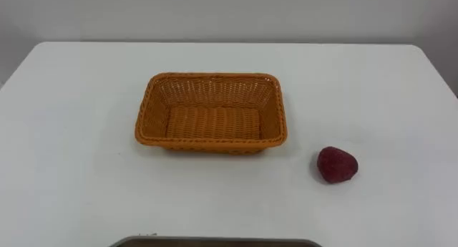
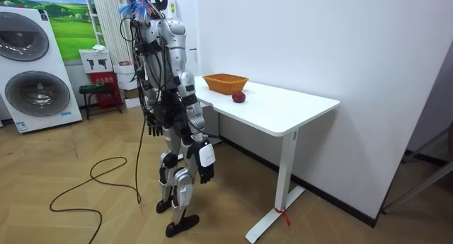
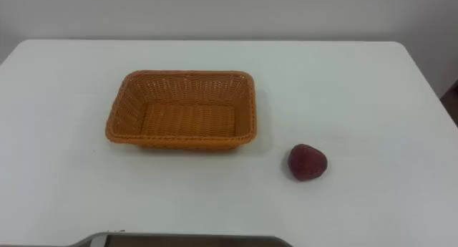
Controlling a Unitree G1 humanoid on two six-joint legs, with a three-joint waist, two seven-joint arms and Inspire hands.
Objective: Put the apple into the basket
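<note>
While apple (image 1: 337, 165) and basket (image 1: 212, 112) sit on the table (image 1: 86, 132) against the wall (image 2: 283, 39), left hand (image 2: 151, 128) and right hand (image 2: 206, 172) hang slack.

Dark red apple (image 1: 337, 165) right of orange basket (image 1: 215, 89)

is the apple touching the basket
Apart. The left eye view shows bare table between the apple and the basket's near right corner.

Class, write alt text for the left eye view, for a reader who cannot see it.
A dark red apple lies on a white table, to the right of and apart from an empty orange wicker basket.
</note>
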